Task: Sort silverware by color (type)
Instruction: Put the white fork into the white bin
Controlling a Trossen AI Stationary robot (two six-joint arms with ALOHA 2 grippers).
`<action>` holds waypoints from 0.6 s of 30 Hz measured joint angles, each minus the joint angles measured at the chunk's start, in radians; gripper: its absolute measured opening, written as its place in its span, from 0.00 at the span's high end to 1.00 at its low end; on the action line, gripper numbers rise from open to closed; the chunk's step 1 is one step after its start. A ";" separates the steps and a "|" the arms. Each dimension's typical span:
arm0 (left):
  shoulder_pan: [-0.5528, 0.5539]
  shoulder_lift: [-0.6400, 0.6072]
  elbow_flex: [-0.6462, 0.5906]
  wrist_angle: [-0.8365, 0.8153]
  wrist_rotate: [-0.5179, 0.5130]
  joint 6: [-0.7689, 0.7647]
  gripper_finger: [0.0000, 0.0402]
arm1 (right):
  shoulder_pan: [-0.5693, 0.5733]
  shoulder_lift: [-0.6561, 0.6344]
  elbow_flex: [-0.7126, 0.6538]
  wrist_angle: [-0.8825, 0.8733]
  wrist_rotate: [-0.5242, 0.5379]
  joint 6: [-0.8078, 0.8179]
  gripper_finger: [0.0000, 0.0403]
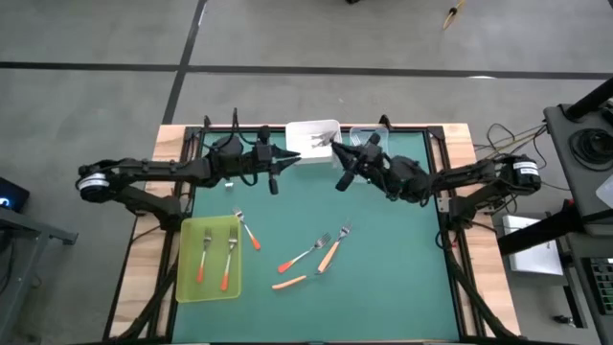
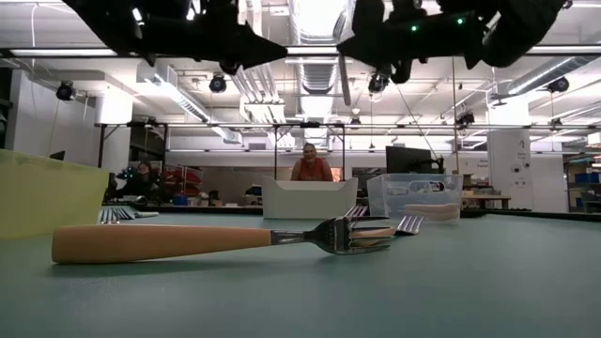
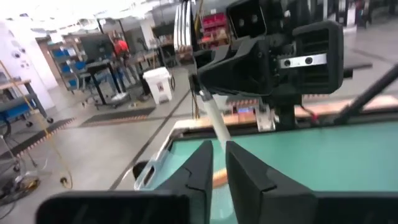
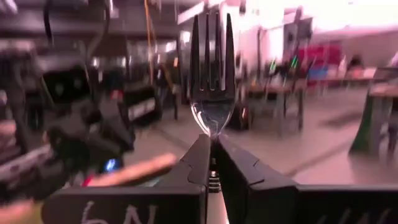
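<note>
Light orange fork (image 2: 216, 240) nearest; right gripper (image 4: 211, 149) clamps white-handled fork (image 4: 211, 74), handle visible. Left gripper (image 3: 219, 163) jaws narrowly parted, empty.

Only readable marking: handwritten white "6N" on dark body of right end effector (image 4: 211, 163), seen in right wrist view, partly cut by picture edge. No other text, label, brand or number legible in high, low or left wrist views; signs in room behind too blurred to read.
</note>
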State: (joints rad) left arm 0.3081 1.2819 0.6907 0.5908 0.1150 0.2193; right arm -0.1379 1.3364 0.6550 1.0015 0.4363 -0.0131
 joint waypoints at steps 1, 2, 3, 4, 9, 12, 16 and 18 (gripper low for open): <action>-0.001 0.015 0.000 0.038 0.001 -0.001 0.91 | 0.000 0.009 -0.009 0.060 0.001 -0.017 0.97; -0.002 0.032 0.000 0.076 0.001 -0.001 0.88 | -0.001 0.017 -0.012 0.105 -0.009 -0.034 0.97; -0.002 0.048 0.000 0.104 0.001 -0.001 0.85 | -0.001 0.025 -0.014 0.139 -0.021 -0.043 0.97; -0.002 0.066 0.000 0.132 0.001 0.000 0.82 | 0.000 0.030 -0.014 0.161 -0.026 -0.050 0.97; -0.002 0.155 0.017 0.263 0.000 0.001 0.65 | 0.000 0.042 0.004 0.183 -0.029 -0.089 0.97; -0.001 0.215 0.049 0.291 -0.001 -0.002 0.57 | -0.001 0.045 0.026 0.186 -0.059 -0.104 0.97; 0.000 0.284 0.123 0.295 -0.002 -0.004 0.51 | 0.000 0.055 0.053 0.188 -0.074 -0.133 0.97; 0.000 0.311 0.150 0.294 -0.004 -0.010 0.50 | -0.001 0.056 0.055 0.184 -0.078 -0.145 0.97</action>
State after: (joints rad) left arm 0.3082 1.5933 0.8406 0.8849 0.1109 0.2095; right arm -0.1384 1.3922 0.7101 1.1851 0.3578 -0.1585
